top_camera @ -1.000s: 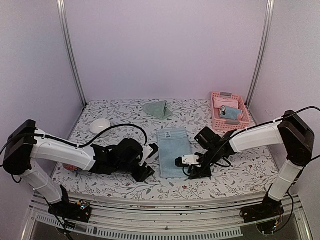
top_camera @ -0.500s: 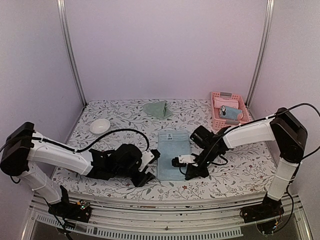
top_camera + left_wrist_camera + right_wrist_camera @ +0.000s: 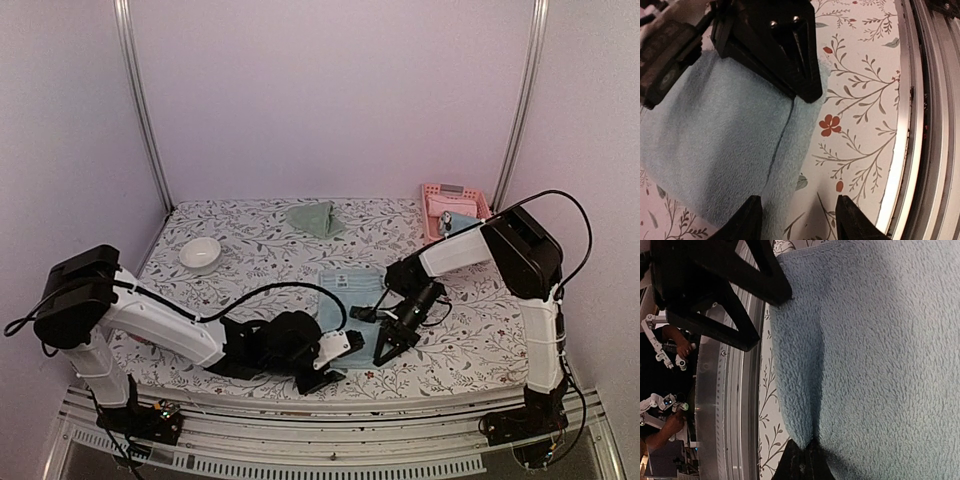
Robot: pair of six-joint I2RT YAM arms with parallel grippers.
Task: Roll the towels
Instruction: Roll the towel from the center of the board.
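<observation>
pinching blue towel [image 3: 865,340] edge (right pincer [image 3: 802,462])

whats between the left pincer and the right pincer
The near end of the light blue towel, lying on the floral table cover; the left wrist view shows it.

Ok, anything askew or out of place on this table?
The pale sage-green terry towel lies crumpled at the far side. The light blue terry towel lies flat, but its near edge is bunched into a ridge where the right gripper pinches it.
</observation>
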